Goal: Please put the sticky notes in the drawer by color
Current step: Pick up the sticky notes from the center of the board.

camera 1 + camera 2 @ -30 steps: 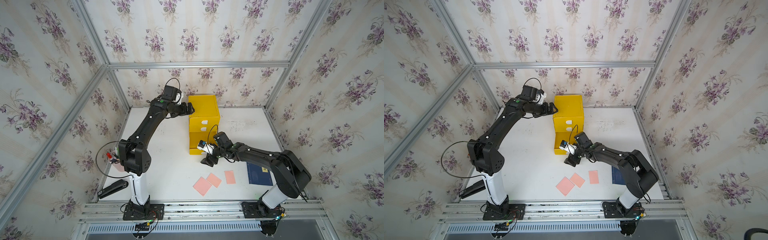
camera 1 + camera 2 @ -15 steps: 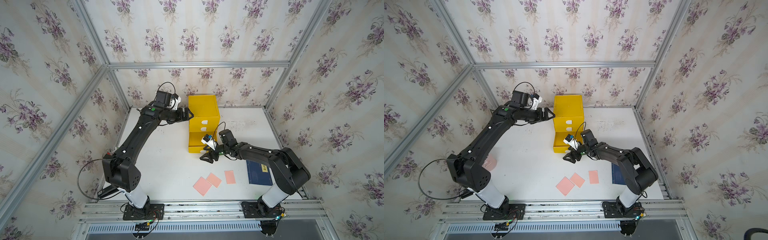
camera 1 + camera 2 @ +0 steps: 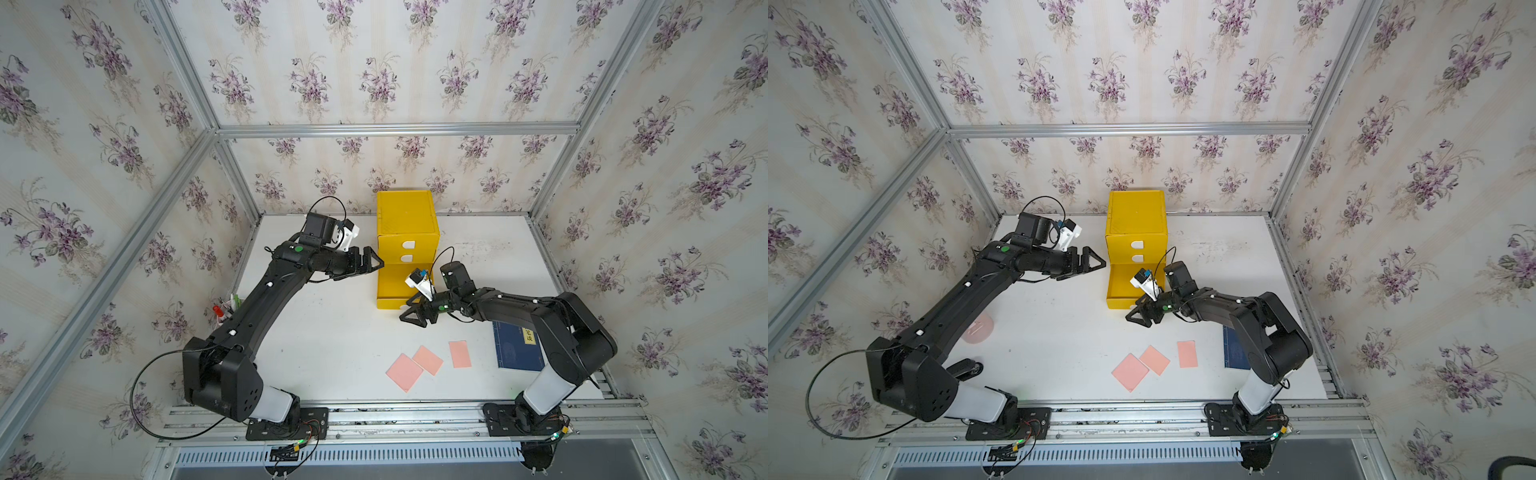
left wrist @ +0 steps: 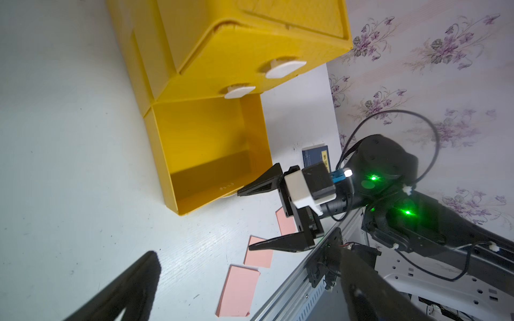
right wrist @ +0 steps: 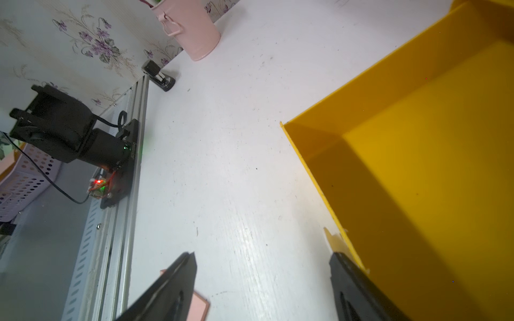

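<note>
The yellow drawer chest (image 3: 407, 226) stands at the back of the table, its bottom drawer (image 3: 394, 291) pulled out; no notes show inside it (image 4: 205, 150). Three salmon pink sticky notes (image 3: 404, 372) (image 3: 428, 360) (image 3: 460, 354) lie flat near the front edge, seen in both top views. My left gripper (image 3: 374, 262) hangs open and empty beside the chest's left side. In the left wrist view its fingers (image 4: 125, 289) frame the pink notes (image 4: 239, 289). Just in front of the open drawer's front wall, my right gripper (image 3: 415, 316) is open and empty, low over the table (image 5: 262, 258).
A dark blue book (image 3: 517, 347) lies under the right arm, right of the notes. A pink cup (image 3: 978, 328) with pens and a black stapler (image 5: 158, 75) sit at the table's left side. Aluminium rails (image 3: 374, 415) border the front.
My left gripper has drawn back from the chest's upper left side and come forward. The right gripper stays at the drawer front, jaws slightly narrower.
</note>
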